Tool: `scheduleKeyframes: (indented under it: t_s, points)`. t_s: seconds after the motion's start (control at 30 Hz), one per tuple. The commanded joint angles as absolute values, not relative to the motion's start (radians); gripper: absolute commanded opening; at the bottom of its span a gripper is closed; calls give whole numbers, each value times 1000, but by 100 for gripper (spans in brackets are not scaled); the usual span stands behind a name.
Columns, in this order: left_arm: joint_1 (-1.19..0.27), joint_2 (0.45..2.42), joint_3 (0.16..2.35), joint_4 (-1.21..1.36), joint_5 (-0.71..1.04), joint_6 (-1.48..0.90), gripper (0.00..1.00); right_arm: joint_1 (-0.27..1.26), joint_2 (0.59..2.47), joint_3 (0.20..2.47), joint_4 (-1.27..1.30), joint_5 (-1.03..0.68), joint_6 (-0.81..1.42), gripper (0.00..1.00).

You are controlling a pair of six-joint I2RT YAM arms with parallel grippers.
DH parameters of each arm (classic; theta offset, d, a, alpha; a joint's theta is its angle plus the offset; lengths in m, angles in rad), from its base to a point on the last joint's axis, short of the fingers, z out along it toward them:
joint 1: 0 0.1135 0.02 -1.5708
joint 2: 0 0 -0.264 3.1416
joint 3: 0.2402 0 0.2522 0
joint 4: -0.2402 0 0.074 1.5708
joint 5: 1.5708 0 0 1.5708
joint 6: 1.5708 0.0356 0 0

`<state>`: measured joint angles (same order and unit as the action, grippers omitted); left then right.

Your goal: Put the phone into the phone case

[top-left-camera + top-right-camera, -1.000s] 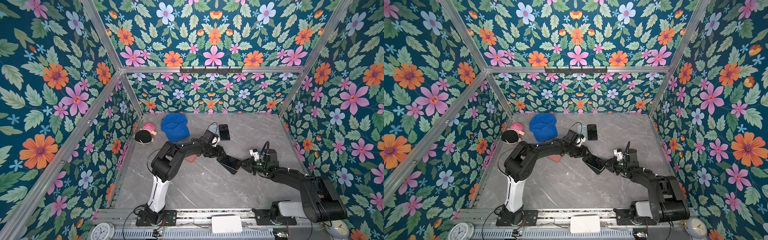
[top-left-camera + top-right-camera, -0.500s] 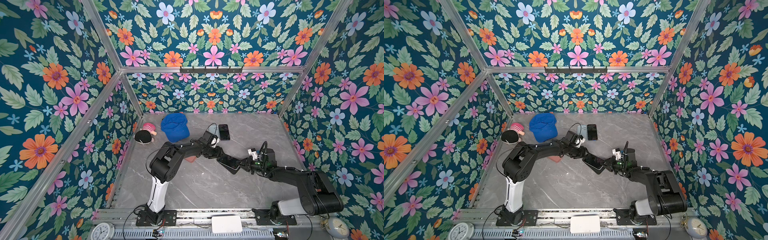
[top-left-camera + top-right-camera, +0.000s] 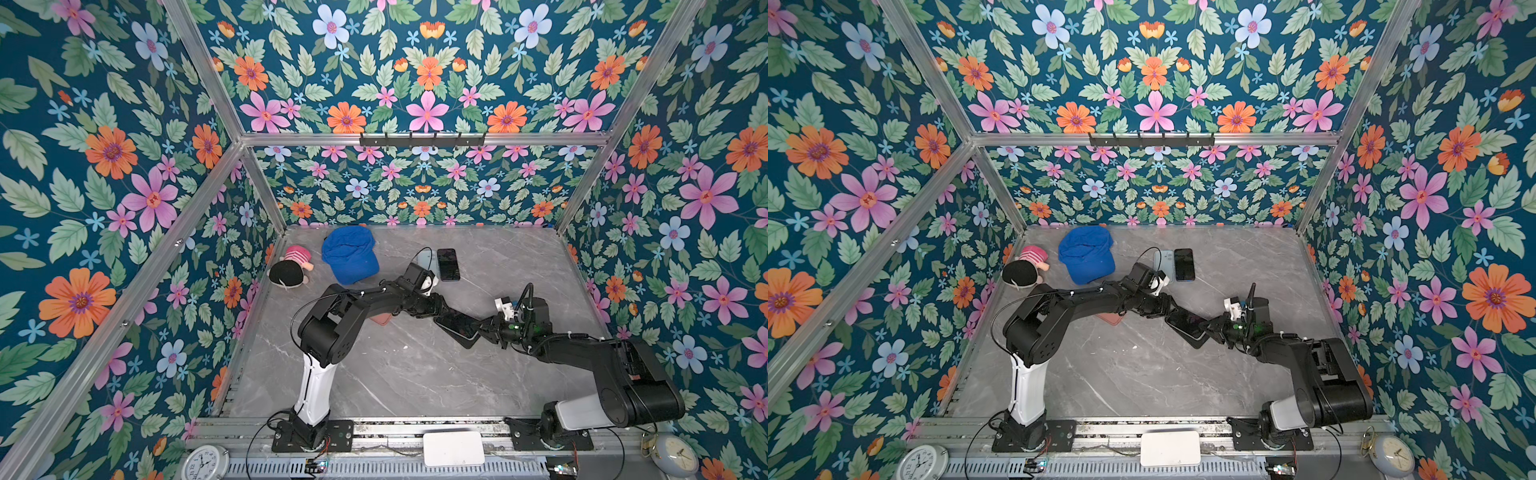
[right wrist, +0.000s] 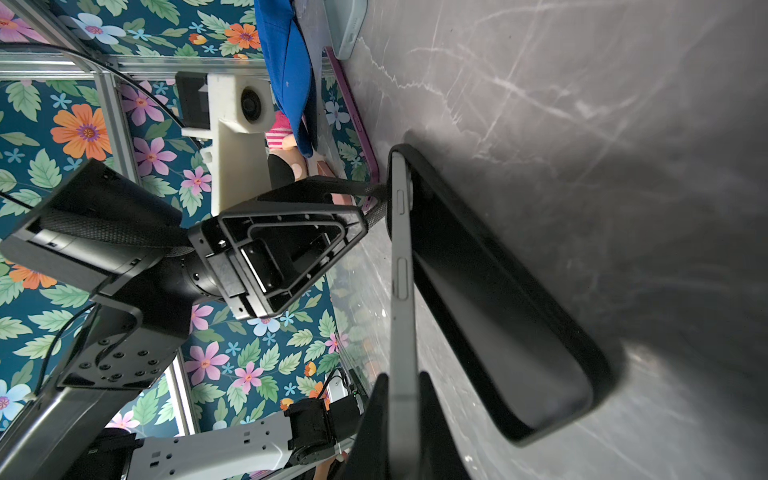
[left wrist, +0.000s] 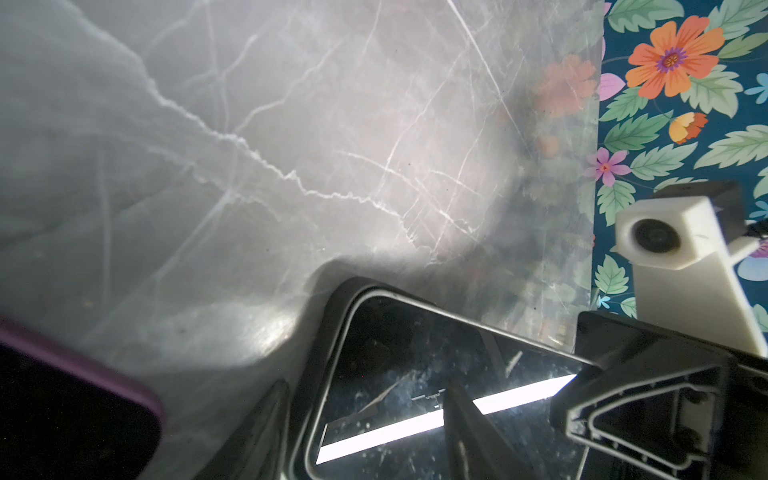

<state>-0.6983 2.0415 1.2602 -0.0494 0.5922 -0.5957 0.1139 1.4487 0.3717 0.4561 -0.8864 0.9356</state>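
The phone (image 4: pixel 401 270), dark-screened with a grey frame, is tilted over the black phone case (image 4: pixel 498 311), which lies on the table. Its far end sits in the case and its near end is lifted. My right gripper (image 4: pixel 401 399) is shut on that lifted end. Both top views show the phone (image 3: pixel 455 326) (image 3: pixel 1185 324) stretched between my right gripper (image 3: pixel 482 332) and left gripper (image 3: pixel 436 312). My left gripper (image 5: pixel 365 386) stands open at the seated end, with one finger over the screen (image 5: pixel 415 353) and the other outside the case rim (image 5: pixel 332 324).
Behind the arms at the back lie a second black phone (image 3: pixel 448 264) and a pale blue case (image 3: pixel 426 262). Further left are a blue cap (image 3: pixel 350 259) and a doll (image 3: pixel 291 270). A pinkish flat item (image 3: pixel 380 319) lies under the left arm. A purple-rimmed item (image 5: pixel 62 395) is beside the left gripper.
The right arm has shifted slightly while holding the phone. The phone, the case and the left gripper stay about where they were.
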Motion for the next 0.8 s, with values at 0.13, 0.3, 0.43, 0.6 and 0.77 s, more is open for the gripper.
scheduleKeyframes:
  t_s: [0.13,0.3,0.43,0.6,0.77]
  points:
    - [-698,2025,1241,-43,594,-604,61,122,1470,369,440,-867,933,5]
    - [-698,2022,1234,-38,595,-605,61,128,1485,373,437,-865,930,7]
    - [-698,2020,1232,-37,596,-604,61,130,1490,373,419,-858,918,9]
    - [-698,2018,1226,-31,599,-605,61,131,1492,373,384,-846,897,16]
    - [-698,2014,1220,-27,597,-605,61,131,1501,377,356,-842,879,21]
